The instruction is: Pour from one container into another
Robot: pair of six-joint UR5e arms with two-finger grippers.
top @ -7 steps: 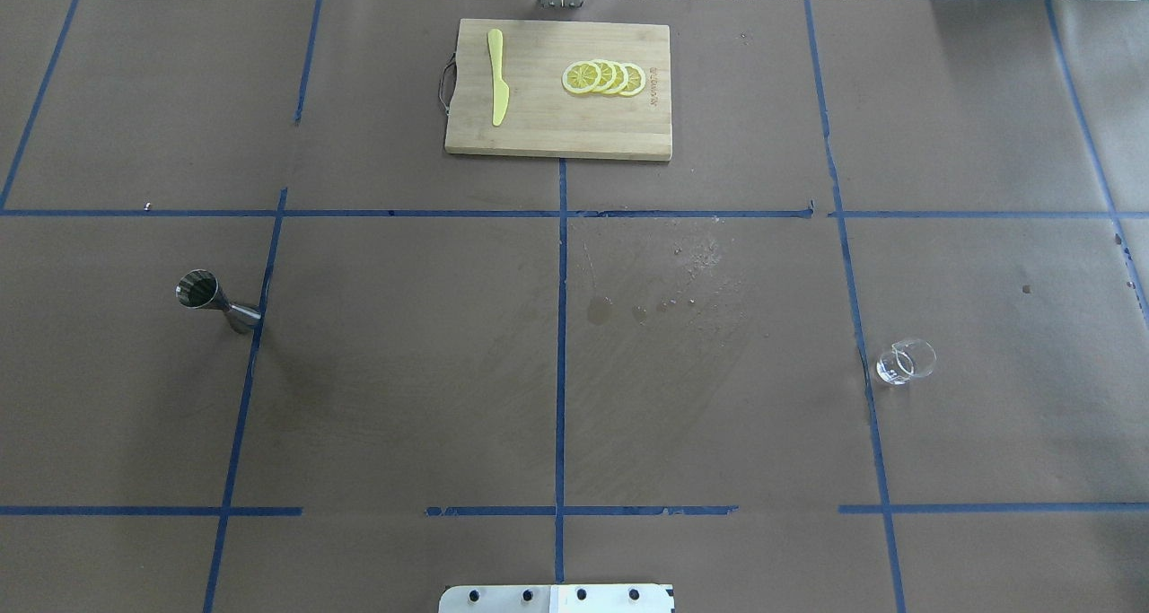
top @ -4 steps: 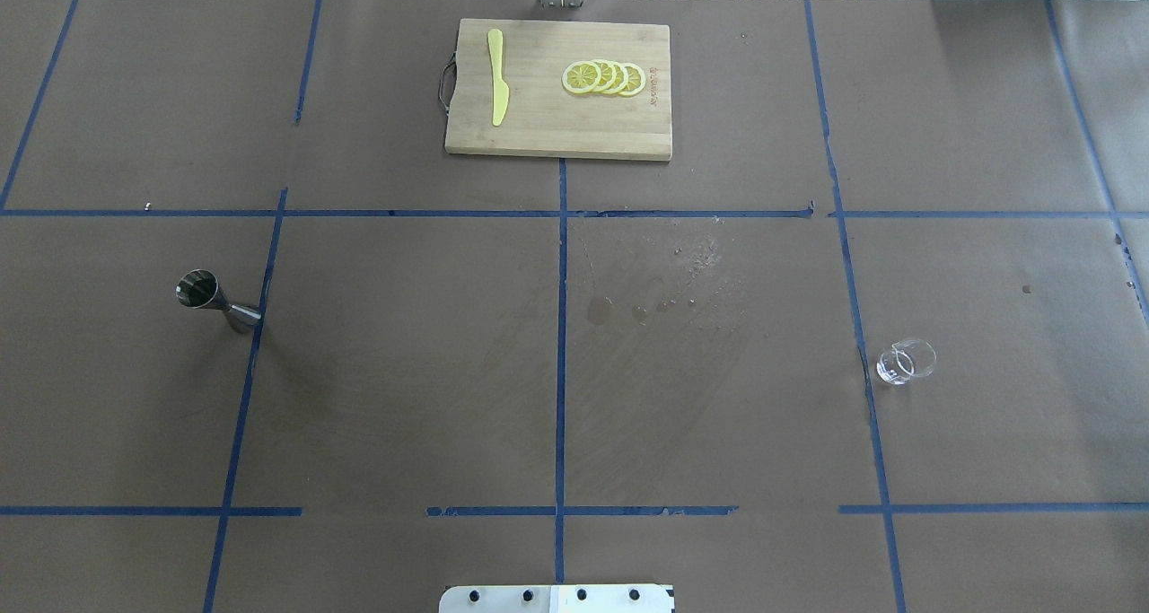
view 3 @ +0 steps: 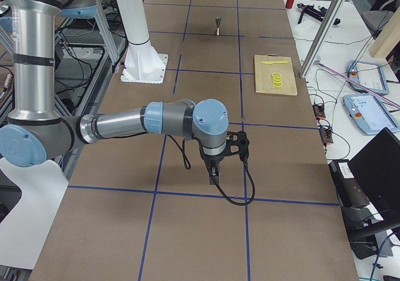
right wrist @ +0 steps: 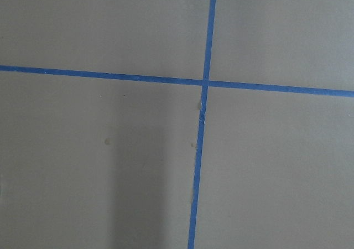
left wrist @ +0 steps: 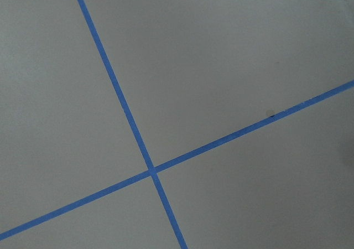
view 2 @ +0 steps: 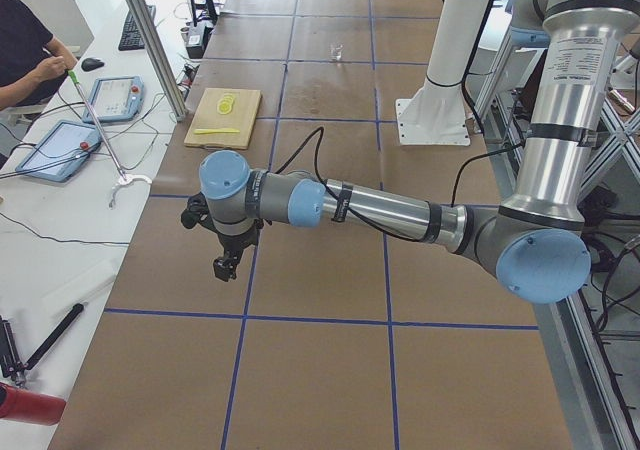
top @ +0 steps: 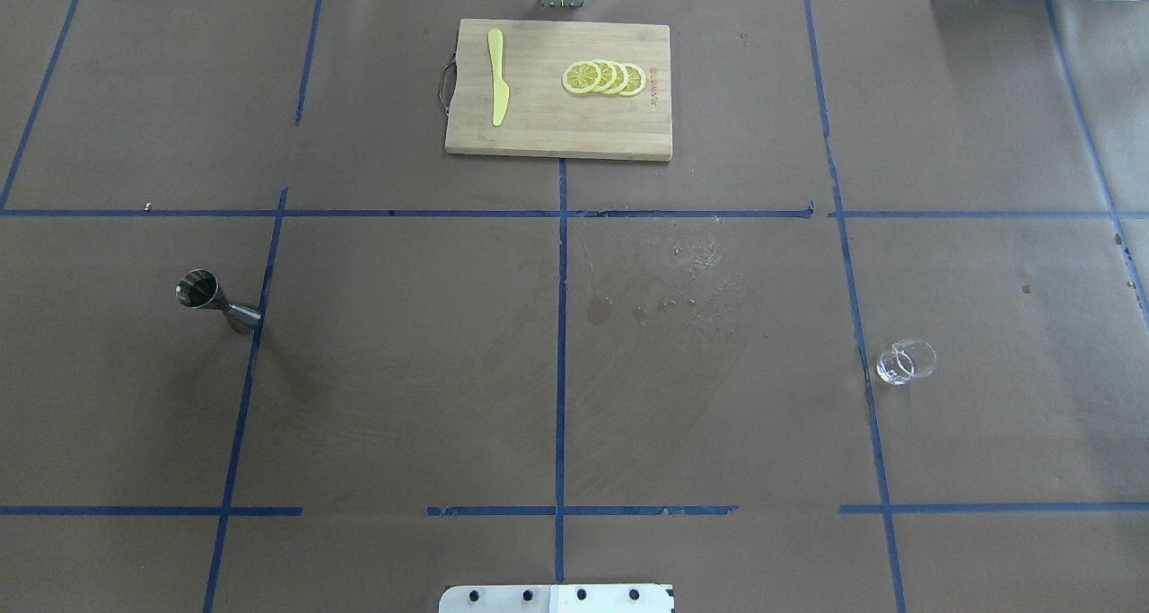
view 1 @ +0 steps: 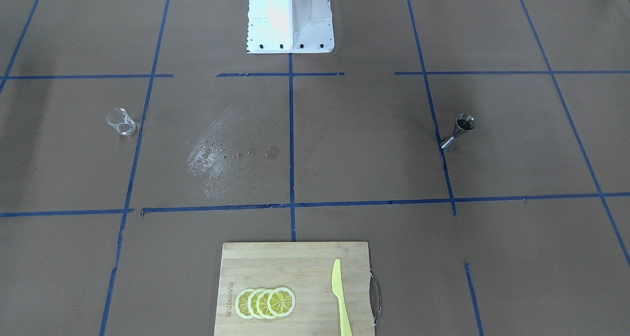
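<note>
The clear glass cup (top: 905,363) stands upright on the brown paper at the table's right side, and it also shows in the front view as the cup (view 1: 121,121). Over on the left side stands the steel hourglass jigger (top: 218,300), upright on a blue tape line, seen again as the jigger (view 1: 457,131). Neither arm shows in the overhead or front views. My left gripper (view 2: 226,267) hangs over bare paper, far from both vessels, and so does my right gripper (view 3: 214,178). I cannot tell whether either is open or shut. Both wrist views show only paper and tape.
A bamboo cutting board (top: 556,88) at the far middle carries lemon slices (top: 603,77) and a yellow plastic knife (top: 496,76). Wet spots (top: 664,281) mark the paper near the centre. The robot's white base (view 1: 289,16) sits at the near edge. An operator (view 2: 30,50) sits beside the table.
</note>
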